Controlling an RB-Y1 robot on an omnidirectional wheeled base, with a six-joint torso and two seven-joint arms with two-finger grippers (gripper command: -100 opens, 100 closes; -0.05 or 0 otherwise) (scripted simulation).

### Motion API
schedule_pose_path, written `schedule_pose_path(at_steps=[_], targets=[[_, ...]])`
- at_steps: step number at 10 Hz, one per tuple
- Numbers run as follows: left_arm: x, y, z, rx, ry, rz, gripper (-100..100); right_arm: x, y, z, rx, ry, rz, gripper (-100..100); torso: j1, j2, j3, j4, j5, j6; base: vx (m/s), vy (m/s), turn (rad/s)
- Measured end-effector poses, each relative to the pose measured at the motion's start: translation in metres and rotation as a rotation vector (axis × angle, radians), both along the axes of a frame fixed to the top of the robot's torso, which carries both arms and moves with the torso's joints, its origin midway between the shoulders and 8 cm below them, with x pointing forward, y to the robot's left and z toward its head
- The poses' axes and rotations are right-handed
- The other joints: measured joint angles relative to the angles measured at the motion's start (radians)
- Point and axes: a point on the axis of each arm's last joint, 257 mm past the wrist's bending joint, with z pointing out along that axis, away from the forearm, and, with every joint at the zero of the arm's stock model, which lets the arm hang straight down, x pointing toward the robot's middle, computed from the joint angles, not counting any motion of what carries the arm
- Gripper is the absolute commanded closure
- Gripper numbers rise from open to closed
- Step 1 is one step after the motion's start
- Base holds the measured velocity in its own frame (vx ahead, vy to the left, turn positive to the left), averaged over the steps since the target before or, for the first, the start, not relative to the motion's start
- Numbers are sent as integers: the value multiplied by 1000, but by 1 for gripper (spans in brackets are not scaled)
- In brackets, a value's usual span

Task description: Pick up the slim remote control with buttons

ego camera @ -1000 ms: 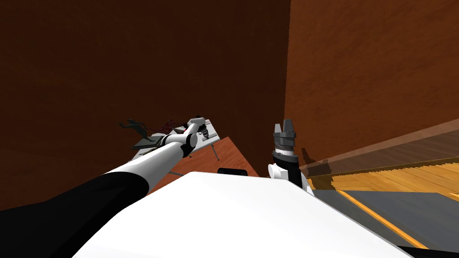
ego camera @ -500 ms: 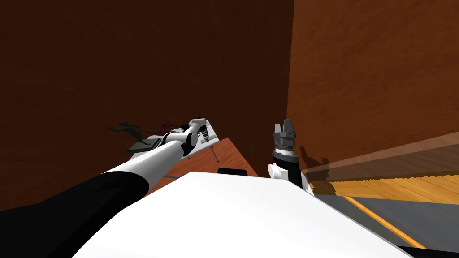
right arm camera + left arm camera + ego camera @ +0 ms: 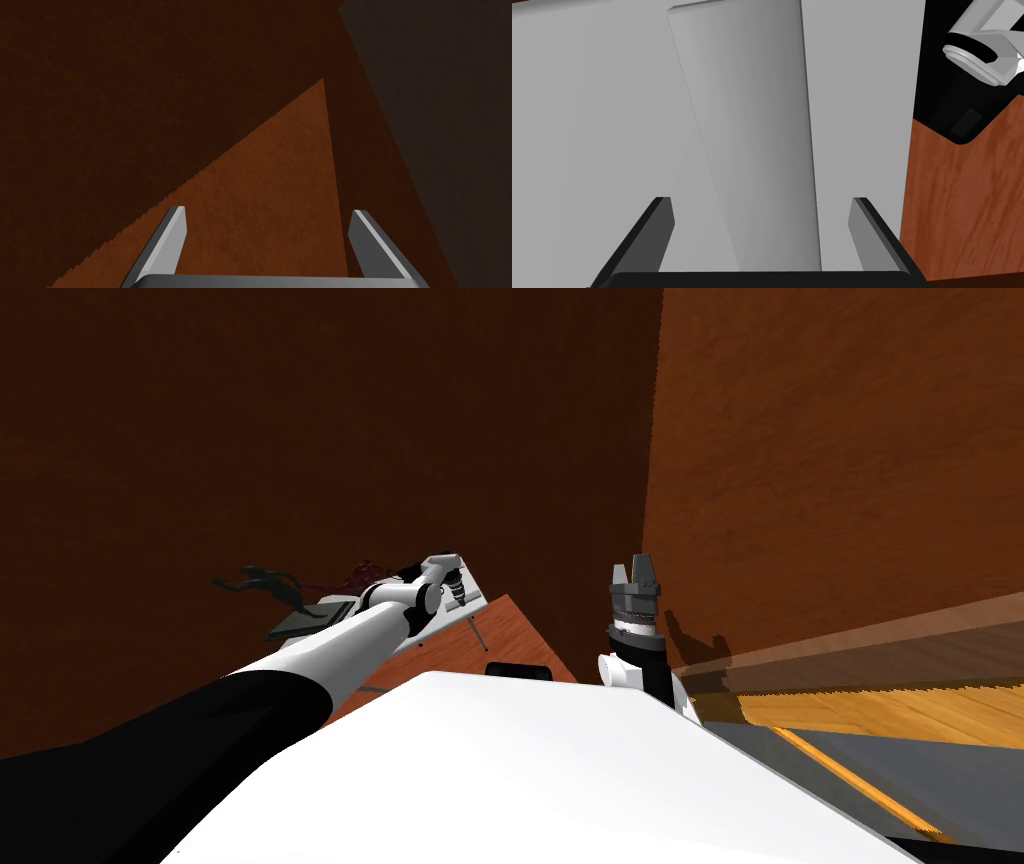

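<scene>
On the pale grey table (image 3: 587, 110) the remote (image 3: 752, 125) lies as a plain grey slab between the 2 wide-spread fingers of the left gripper (image 3: 762, 200), touching neither; it sits skewed to them, so a closing pinch may twist it or push it toward the table edge above the reddish floor (image 3: 962, 210). The right gripper (image 3: 637, 570) is raised wide and empty, well apart; no buttons can be made out, the gripper body cuts off the slab's near end, and the dark shapes (image 3: 262, 581) farther along the table are too small to name.

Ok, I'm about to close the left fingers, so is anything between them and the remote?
Nothing visible: the plain grey remote lies on the light grey tabletop, running between the fingers of the open left gripper.
</scene>
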Motion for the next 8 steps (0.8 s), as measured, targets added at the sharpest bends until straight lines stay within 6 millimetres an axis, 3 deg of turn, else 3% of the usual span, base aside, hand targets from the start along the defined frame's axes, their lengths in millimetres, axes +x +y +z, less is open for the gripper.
schedule_pose_path(at_steps=[2, 8], targets=[[-3, 5, -6, -1, 4, 46, -100, 0, 0, 0, 0, 0, 0, 0, 5, 2, 1, 1, 1, 0, -54, 105, -209], [-18, 10, -24, -5, 24, 103, -100, 0, 0, 0, 0, 0, 0, 0, 0, -1, -2, -3, 1, -3, -19, 19, -50]])
